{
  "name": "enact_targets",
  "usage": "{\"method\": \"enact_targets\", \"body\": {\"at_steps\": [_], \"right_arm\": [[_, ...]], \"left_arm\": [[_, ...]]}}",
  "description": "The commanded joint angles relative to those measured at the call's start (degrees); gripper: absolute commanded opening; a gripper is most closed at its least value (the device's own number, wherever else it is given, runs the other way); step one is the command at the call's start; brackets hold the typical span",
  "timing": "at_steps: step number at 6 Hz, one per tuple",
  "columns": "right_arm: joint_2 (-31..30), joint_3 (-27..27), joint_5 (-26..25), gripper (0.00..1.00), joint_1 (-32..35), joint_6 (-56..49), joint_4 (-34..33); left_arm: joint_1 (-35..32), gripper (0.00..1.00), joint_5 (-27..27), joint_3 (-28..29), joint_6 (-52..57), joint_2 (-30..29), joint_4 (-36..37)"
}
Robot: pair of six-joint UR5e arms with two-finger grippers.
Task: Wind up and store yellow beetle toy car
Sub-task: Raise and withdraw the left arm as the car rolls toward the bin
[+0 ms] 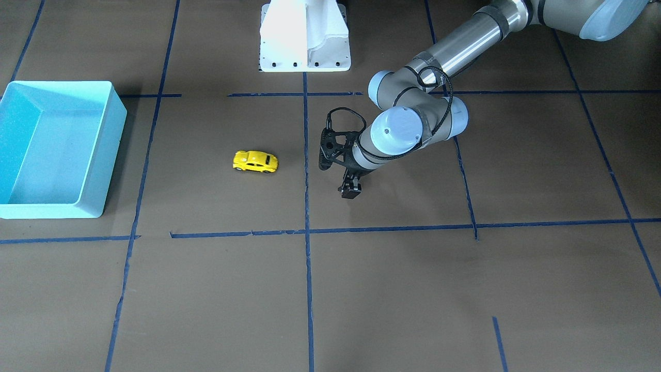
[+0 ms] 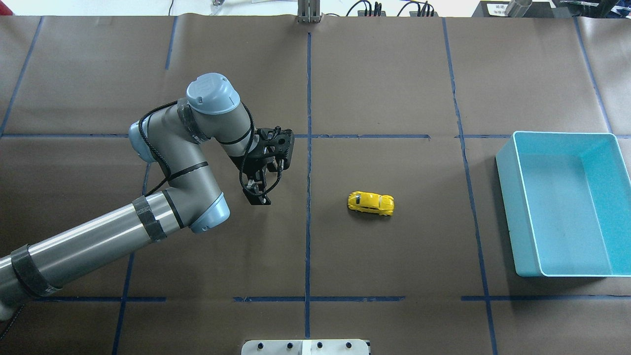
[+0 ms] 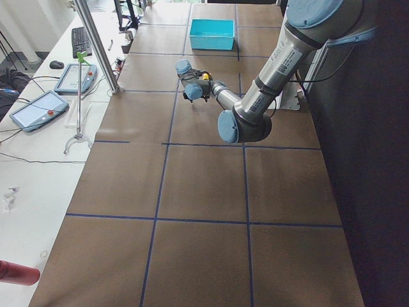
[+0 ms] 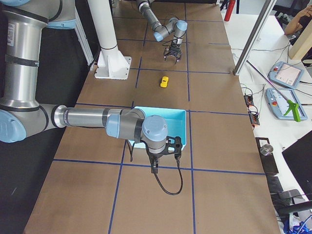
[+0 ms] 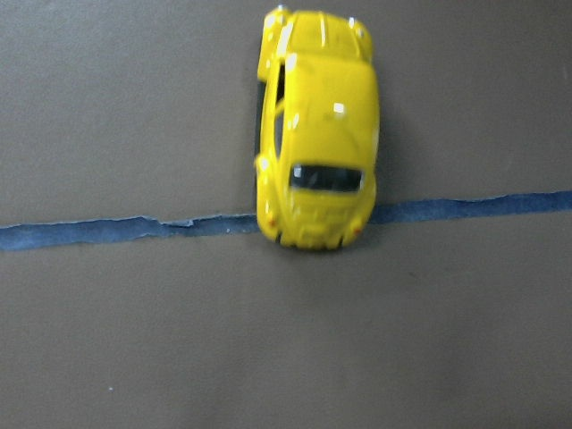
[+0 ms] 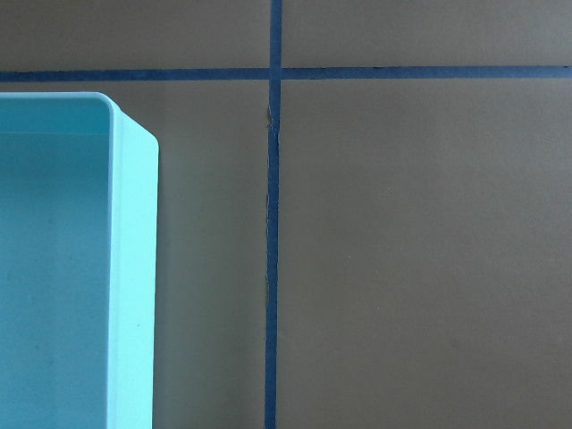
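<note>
Leftmost, found left end effector (image 2: 259,195) poised over the worktop (image 2: 394,74), fingers wide open. Spotted car (image 2: 370,203) upright on its wheels near the middle, beside a tape line (image 2: 308,222), well apart from that end effector. Noted bin (image 2: 515,212) farther right, right end effector (image 4: 155,169) near it, likewise wide open.

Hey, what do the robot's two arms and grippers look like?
Both arms, left arm and right arm, are silver-grey metal tubes with rounded grey joints capped in pale blue. Black tape bands wrap the left arm's tube. The left gripper and right gripper are black, each with a looping black cable.
</note>
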Motion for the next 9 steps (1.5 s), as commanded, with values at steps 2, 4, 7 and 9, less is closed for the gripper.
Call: {"method": "enact_targets", "body": {"at_steps": [2,4,7,9], "right_arm": [[0.0,0.1,0.1,1.0,0.0,0.0,0.0],[0.1,0.1,0.1,1.0,-0.1,0.0,0.0],[0.2,2.0,0.2,1.0,-0.1,-0.2,0.1],[0.2,3.6,0.3,1.0,-0.1,-1.0,0.1]], "left_arm": [[-3.9,1.0,1.3,-2.4,-0.2,0.1,7.2],[-8.3,1.0,1.4,-5.6,-0.7,2.2,17.2],[-12.9,1.0,3.1,-5.5,-0.2,4.8,23.2],[-18.6,1.0,3.2,-5.5,-0.2,6.4,23.4]]}}
